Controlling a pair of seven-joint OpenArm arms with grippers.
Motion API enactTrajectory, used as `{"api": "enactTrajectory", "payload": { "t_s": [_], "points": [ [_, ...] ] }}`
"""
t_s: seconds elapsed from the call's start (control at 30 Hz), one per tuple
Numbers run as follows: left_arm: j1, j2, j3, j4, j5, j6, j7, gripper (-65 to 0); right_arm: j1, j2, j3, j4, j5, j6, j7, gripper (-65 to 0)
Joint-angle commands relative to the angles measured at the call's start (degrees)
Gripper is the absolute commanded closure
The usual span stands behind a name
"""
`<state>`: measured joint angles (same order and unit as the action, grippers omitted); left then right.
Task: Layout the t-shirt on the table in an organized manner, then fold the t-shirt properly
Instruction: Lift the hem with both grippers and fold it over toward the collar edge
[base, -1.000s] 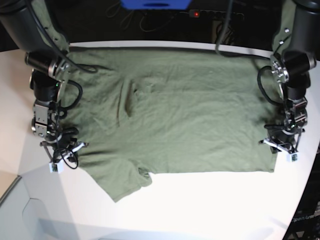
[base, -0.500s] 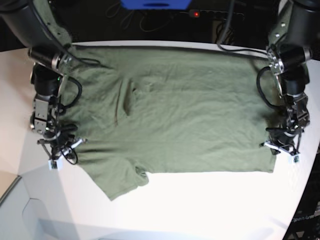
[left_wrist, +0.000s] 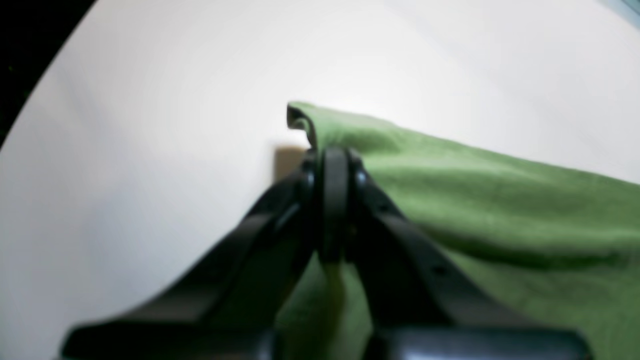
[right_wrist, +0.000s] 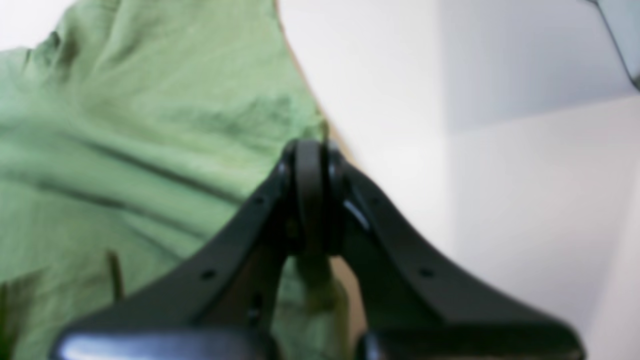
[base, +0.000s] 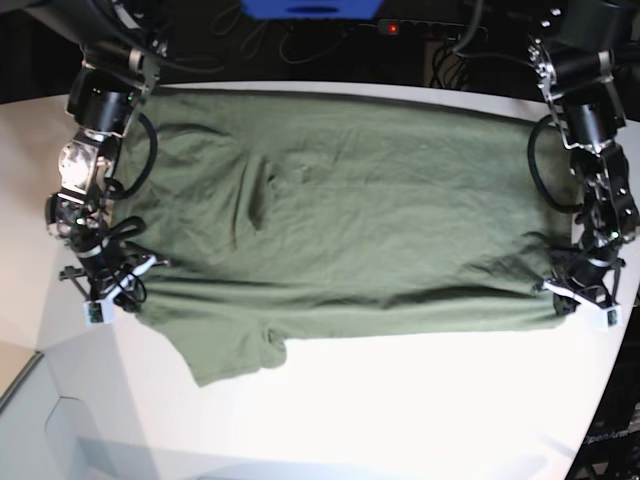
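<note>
We find the t-shirt (base: 350, 220) lying spread on the white surface (base: 400, 420), its long axis running across the base view from the collar side to the hem side. One sleeve (base: 235, 350) juts toward the near edge of the surface.

The left tool (base: 585, 295) sits at the hem corner of the t-shirt, on the right of the base view. In its wrist view the jaws are together and clamped on the cloth, with the corner curling up just beyond the tips. The right tool (base: 105, 290) sits at the opposite end of the t-shirt, beside the shoulder near that sleeve. Its jaws are likewise together on the fabric edge.

Both tools thus grip the same long edge of the t-shirt, the one nearer the viewer, and the body of the garment lies away from each tool toward the far side of the surface. We judge the cloth between them to be drawn fairly taut. Any coming move will likely turn on carrying this edge evenly, both arms together, so the edge stays straight.
</note>
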<state>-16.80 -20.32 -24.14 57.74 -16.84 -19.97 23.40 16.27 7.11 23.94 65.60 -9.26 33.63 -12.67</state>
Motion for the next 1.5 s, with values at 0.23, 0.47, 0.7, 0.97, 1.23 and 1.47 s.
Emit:
{"api": "enactTrajectory", "payload": {
  "t_s": [0.23,0.47,0.7,0.97,1.23,1.47],
  "points": [
    [3.7,-1.4,-0.3,7.3,-4.7,-0.2,-1.6,-0.1,-9.5,0.6,0.0,20.2,9.2,0.1,-5.6,0.0],
    [7.9,-1.2,-5.0,10.4,-5.6,-0.6,-1.8,-0.1,-17.4,-0.5,0.2,27.5,9.3,0.1,-5.8,0.0],
    [10.5,-1.2,-8.3,11.0,-7.5,-0.7,-1.6,-0.1,-25.5,-0.3,0.2,33.3,16.7,0.1,-5.8,0.0],
    [18.4,-1.2,-8.3,20.6,-14.0,-0.6,-1.5,-0.1,-30.1,-0.6,0.6,34.2,17.2,0.1,-5.7,0.0],
    [26.4,-1.2,-12.6,25.5,-17.0,-0.6,-1.6,-0.1,-30.4,-0.8,4.1,33.9,17.3,4.0,-5.8,0.0],
    [29.8,0.5,-12.7,24.9,-16.7,-0.7,-1.9,-0.1,-30.8,-4.9,7.5,34.2,17.0,6.4,-5.8,0.0]
  ]
}}
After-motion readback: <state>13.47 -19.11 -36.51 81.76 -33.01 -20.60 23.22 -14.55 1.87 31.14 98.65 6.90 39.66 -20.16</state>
